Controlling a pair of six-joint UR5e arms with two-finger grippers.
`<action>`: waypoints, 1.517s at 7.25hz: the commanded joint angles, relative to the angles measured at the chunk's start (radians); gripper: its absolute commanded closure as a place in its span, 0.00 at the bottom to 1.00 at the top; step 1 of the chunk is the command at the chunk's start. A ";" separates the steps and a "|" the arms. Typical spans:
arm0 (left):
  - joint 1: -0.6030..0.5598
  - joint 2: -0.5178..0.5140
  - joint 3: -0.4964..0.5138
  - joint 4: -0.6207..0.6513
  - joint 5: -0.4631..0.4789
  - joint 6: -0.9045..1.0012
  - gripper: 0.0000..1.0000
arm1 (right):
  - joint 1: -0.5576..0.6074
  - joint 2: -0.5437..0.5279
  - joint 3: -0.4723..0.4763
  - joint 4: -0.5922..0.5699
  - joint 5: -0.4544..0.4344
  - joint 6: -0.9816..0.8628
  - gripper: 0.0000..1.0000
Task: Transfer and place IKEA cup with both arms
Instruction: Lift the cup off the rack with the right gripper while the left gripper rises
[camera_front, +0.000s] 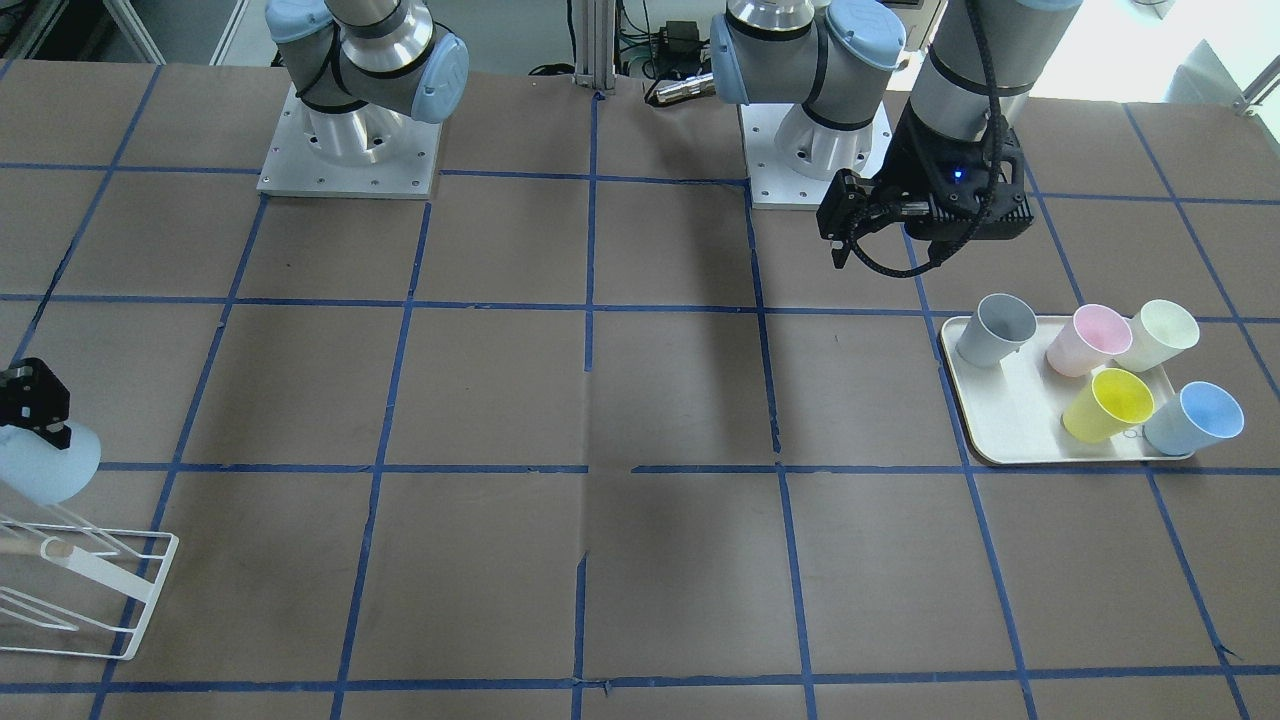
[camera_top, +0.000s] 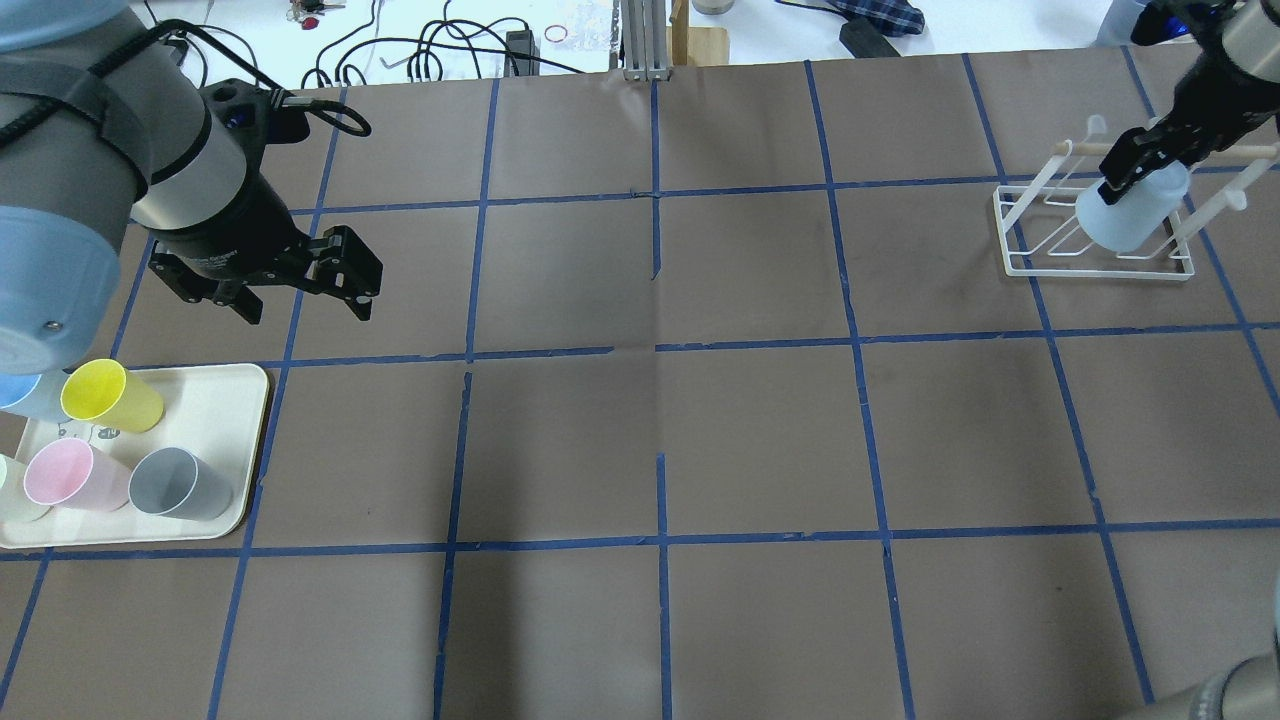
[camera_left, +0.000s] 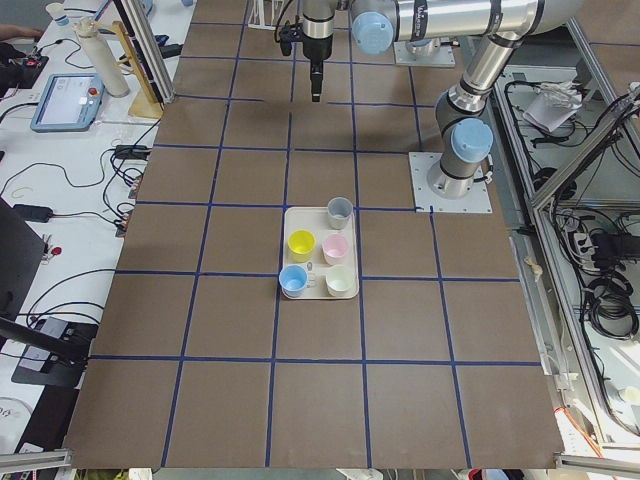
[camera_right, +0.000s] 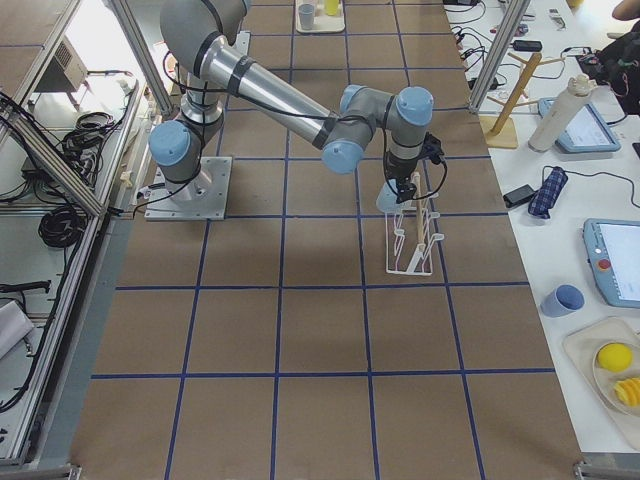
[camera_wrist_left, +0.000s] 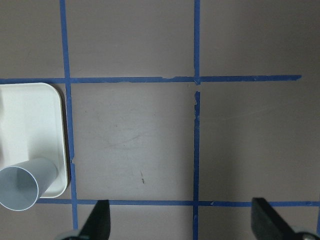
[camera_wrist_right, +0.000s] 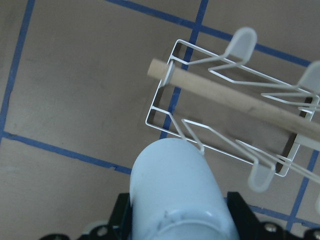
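Observation:
The pale sky-blue IKEA cup (camera_top: 1130, 215) is held in my right gripper (camera_top: 1138, 168), which is shut on it. The cup hangs tilted just over the white wire rack (camera_top: 1010, 235) at the table's far right. It also shows in the front-facing view (camera_front: 45, 465) and fills the bottom of the right wrist view (camera_wrist_right: 177, 190), between the black fingers. My left gripper (camera_top: 300, 290) is open and empty. It hovers above the table just beyond the cream tray (camera_top: 240, 400). Its two fingertips (camera_wrist_left: 102, 220) show wide apart in the left wrist view.
The tray (camera_front: 1000, 420) holds a grey cup (camera_front: 995, 330), a pink cup (camera_front: 1088, 340), a pale cream cup (camera_front: 1160, 335), a yellow cup (camera_front: 1108, 405) and a second blue cup (camera_front: 1195, 418). The rack has a wooden dowel (camera_wrist_right: 225, 95) across it. Blue tape lines grid the brown table.

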 joint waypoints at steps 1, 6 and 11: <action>0.003 -0.001 -0.002 0.002 0.001 -0.004 0.00 | 0.018 -0.121 0.002 0.167 0.008 0.007 0.66; 0.033 0.000 0.022 -0.001 -0.296 0.014 0.00 | 0.027 -0.117 0.004 0.683 0.540 0.011 0.66; 0.185 -0.014 -0.058 -0.155 -1.033 0.014 0.00 | 0.035 -0.107 0.016 1.242 0.966 -0.175 0.66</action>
